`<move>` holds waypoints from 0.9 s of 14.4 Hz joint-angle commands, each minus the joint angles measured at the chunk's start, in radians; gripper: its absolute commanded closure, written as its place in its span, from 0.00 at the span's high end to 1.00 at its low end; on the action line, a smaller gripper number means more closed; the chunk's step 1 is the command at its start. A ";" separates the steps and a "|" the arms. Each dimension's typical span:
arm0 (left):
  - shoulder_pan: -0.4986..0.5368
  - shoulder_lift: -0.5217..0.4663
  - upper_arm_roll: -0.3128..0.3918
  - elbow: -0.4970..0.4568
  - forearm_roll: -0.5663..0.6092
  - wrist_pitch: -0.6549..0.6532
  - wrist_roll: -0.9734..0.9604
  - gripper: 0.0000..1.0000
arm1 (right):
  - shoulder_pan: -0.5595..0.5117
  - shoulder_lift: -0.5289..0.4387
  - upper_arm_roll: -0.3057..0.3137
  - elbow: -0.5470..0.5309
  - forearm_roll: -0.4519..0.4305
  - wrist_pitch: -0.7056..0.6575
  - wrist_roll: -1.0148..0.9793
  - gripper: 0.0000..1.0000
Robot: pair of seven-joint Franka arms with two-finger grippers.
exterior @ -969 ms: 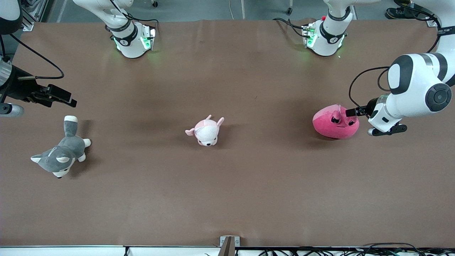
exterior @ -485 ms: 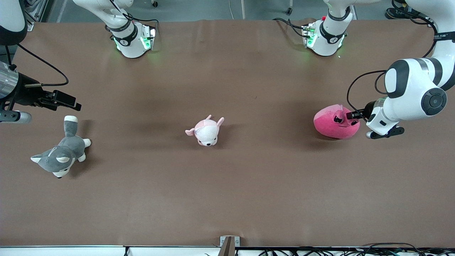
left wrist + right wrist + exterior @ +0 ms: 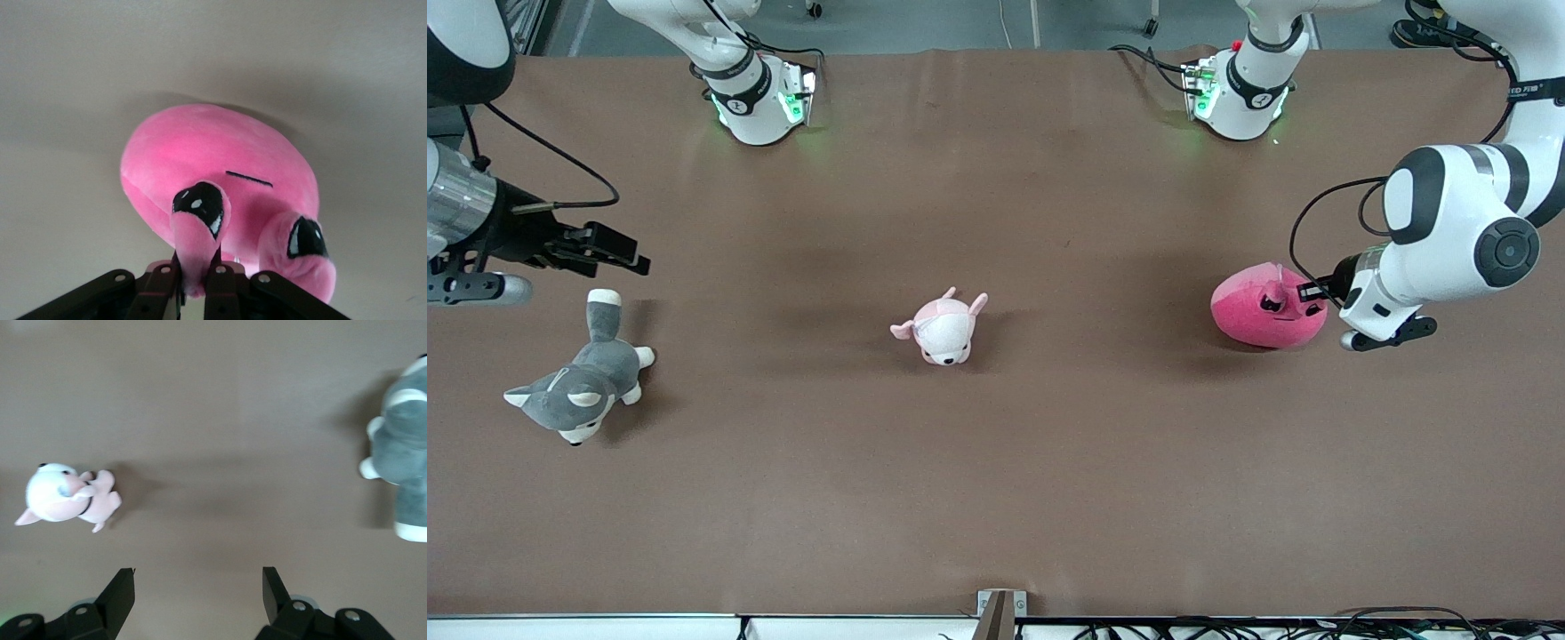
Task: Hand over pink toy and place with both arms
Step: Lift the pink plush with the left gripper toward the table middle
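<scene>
This looks like a robot lab. Two big white arms [image 3: 1458, 231] stand at a brown table [image 3: 996, 480]. Cables [image 3: 1316, 627] hang along the table's edge.

The left pincer [image 3: 197, 288] is cut off by the left wrist view's edge, its fingertips hidden where they pinch the pink toy [image 3: 220, 180] by one eye stalk. In the right wrist view, the grey plush [image 3: 402, 460] runs off the frame. The right arm [image 3: 463, 204] leaves the front view beside that plush.
</scene>
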 commanded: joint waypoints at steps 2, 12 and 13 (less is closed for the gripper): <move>0.001 -0.056 -0.105 0.096 -0.009 -0.139 -0.158 0.00 | 0.010 0.003 -0.001 0.017 0.074 -0.014 0.013 0.79; -0.026 0.012 -0.477 0.478 -0.143 -0.285 -0.705 0.00 | 0.016 0.001 -0.001 0.015 0.106 -0.101 0.019 0.72; -0.061 0.046 -0.491 0.518 -0.140 -0.283 -0.774 0.00 | 0.017 0.003 -0.003 0.017 0.106 -0.103 0.019 0.72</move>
